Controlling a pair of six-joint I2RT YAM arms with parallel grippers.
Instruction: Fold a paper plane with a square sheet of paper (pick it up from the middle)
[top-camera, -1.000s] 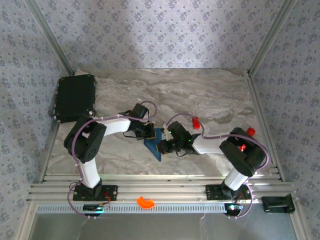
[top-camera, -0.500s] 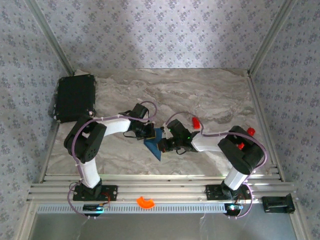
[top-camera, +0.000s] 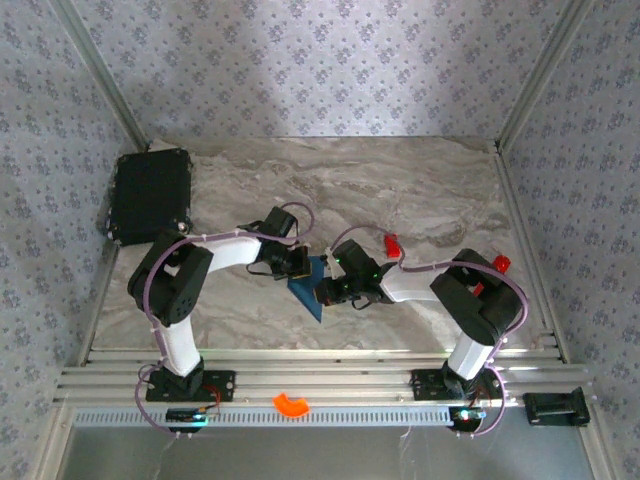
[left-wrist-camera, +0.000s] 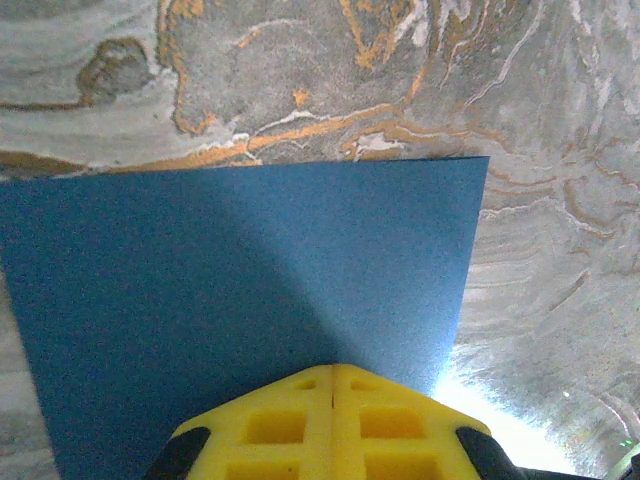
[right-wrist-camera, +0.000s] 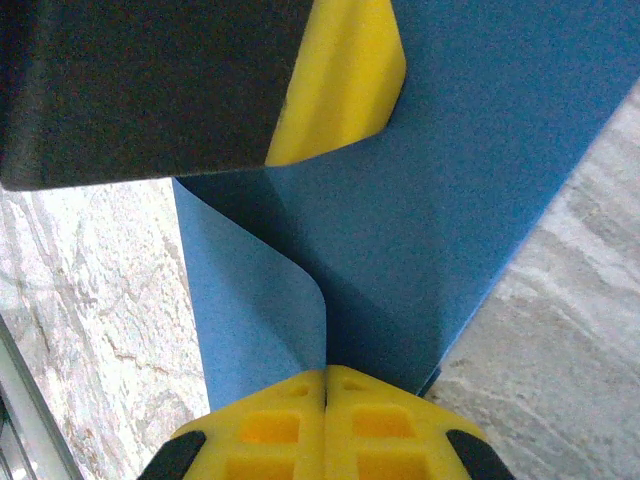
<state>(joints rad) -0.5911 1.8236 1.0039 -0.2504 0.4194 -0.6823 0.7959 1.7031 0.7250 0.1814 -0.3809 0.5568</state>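
At the middle of the bench (top-camera: 420, 190), between our two arms, the square sheet of paper (top-camera: 312, 287) is held from both sides. Our left gripper (left-wrist-camera: 332, 375) has its yellow fingers closed and pressed down on the paper, away from its edges, which holds the sheet taut and flat in front of it. Our right gripper (right-wrist-camera: 325, 378) is clamped on the opposite side, where the paper curls over itself. We judge this two-sided hold is meant to steer a fold. No plane shape is formed yet.
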